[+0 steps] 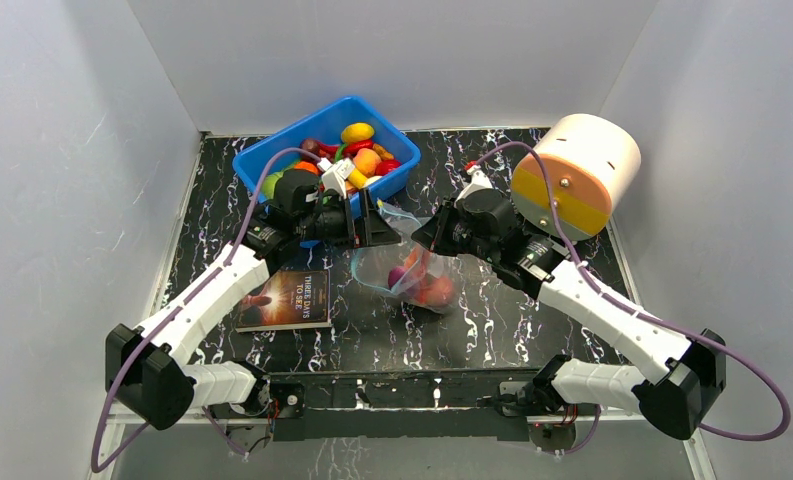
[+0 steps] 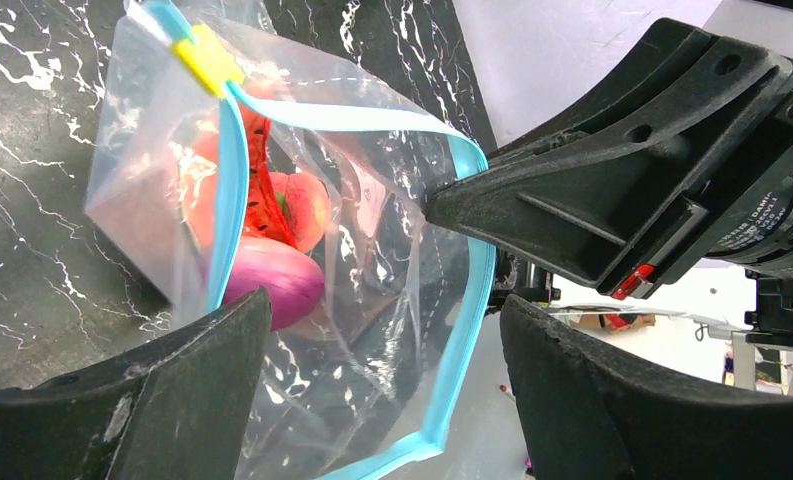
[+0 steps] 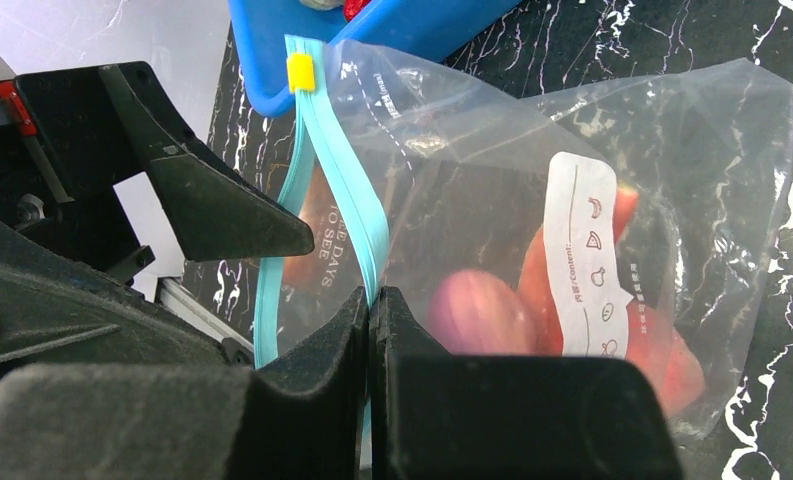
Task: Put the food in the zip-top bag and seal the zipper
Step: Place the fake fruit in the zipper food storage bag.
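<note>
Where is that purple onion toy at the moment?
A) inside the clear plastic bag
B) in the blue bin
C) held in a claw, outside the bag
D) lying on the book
A: the purple onion shows through the clear plastic of the zip-top bag, lying next to the watermelon slice and a peach.
</note>
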`<state>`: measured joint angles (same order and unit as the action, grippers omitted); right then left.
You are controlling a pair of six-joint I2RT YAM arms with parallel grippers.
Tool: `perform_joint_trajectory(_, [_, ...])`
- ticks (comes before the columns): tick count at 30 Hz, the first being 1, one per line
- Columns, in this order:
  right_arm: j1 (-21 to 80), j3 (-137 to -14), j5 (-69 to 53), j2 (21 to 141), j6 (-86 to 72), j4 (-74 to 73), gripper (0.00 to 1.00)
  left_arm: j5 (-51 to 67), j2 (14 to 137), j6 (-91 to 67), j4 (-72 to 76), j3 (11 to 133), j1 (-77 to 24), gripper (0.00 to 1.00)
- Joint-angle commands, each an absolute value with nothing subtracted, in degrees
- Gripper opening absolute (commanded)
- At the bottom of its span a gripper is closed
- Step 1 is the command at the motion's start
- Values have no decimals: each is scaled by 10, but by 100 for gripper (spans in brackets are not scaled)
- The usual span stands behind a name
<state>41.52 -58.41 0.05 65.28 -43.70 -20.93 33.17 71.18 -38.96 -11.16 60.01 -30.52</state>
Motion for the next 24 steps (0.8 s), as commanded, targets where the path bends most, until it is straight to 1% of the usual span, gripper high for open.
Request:
perform_joint_trajectory(1, [416,-610,12,631,-430,-178,0,332,695,-379,-128,634,-308,83])
perform_joint_trajectory(8, [416,-608,33,624,-409,-188,0,307,700,-347,-173,689,-308,81])
perform_joint_trajectory(11, [416,-606,49,618,-398,-197,0,265,699,-328,-197,713,-308,79])
perform_joint_trajectory(15, [416,-605,60,608,-386,-209,0,173,704,-288,-238,749,-308,78])
perform_joint_trajectory(20, [416,-590,64,583,-379,-218,0,-9,715,-259,-269,773,-307,72])
perform_joint_trajectory(24, [416,-581,71,560,-375,-228,0,-96,745,-228,-286,791,-301,70])
